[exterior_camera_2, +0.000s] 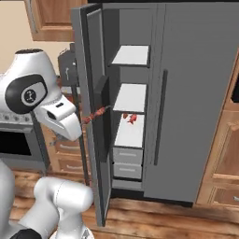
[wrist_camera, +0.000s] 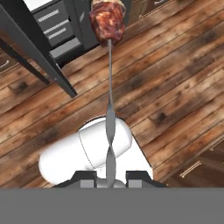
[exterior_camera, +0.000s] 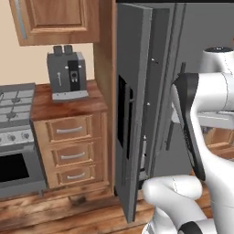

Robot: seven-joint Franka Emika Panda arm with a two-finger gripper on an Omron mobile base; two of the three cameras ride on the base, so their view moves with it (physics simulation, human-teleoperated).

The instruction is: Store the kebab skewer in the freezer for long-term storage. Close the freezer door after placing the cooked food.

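My gripper [wrist_camera: 111, 180] is shut on the bare end of the kebab skewer [wrist_camera: 109, 109]. The thin stick runs away from the fingertips [wrist_camera: 88, 177] to a dark red-brown meat chunk [wrist_camera: 107, 24] over the wood floor. In the right base view the kebab skewer [exterior_camera_2: 96, 113] pokes past the inner side of the open freezer door [exterior_camera_2: 91, 70] toward the freezer [exterior_camera_2: 132, 55], level with its middle white shelf [exterior_camera_2: 130, 133]. The freezer door [exterior_camera: 132, 91] stands wide open, with its black dispenser panel [exterior_camera: 122, 114] facing left.
A small bright red item [exterior_camera_2: 130, 118] lies on the lower freezer shelf. Two grey drawers [exterior_camera_2: 127, 163] sit beneath it. The plain grey fridge door [exterior_camera_2: 196, 93] is closed on the right. A coffee machine [exterior_camera: 67, 73] stands on the wooden counter beside a stove [exterior_camera: 16, 132].
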